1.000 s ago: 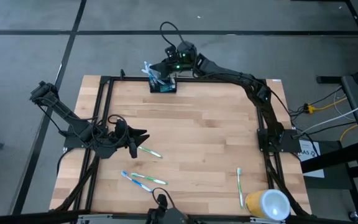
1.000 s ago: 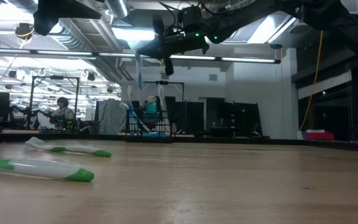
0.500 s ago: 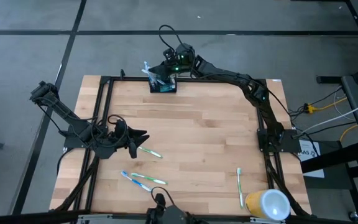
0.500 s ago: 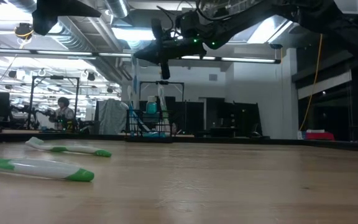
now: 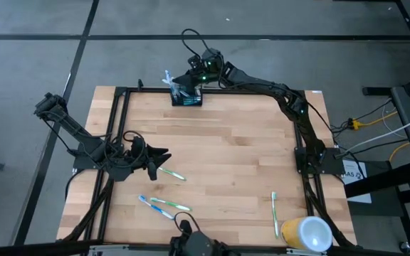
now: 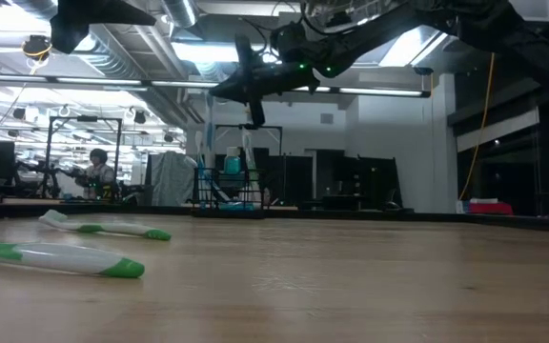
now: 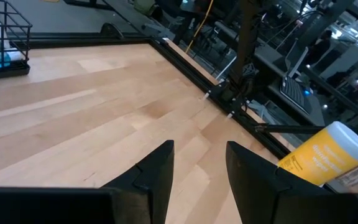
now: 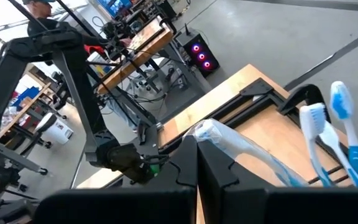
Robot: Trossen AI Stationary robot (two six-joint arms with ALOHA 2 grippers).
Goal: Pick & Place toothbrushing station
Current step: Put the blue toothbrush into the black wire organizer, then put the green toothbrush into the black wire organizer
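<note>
The right tool point(image 5: 188, 80), fingers closed on a toothbrush, hovers above the black wire caddy point(image 5: 187, 99) at the worktop's point(image 5: 226, 153) far edge. The left tool point(image 5: 161, 154) waits open near loose toothbrushes point(image 5: 164, 206).

Left arm point(image 5: 84, 139): dark, matte links joined by rounded joint housings; black cable loops near the wrist; left gripper point(image 7: 197, 168) with two broad, dark, tapering fingers point(image 7: 157, 171), smooth-faced with bevelled edges. Right arm point(image 5: 290, 107): same dark, slender build; black cable arcing off its wrist; small green indicator lights on the wrist housing; right gripper point(image 8: 197, 168) with flat, angular dark fingers point(image 8: 219, 171), stepped along their edges.
</note>
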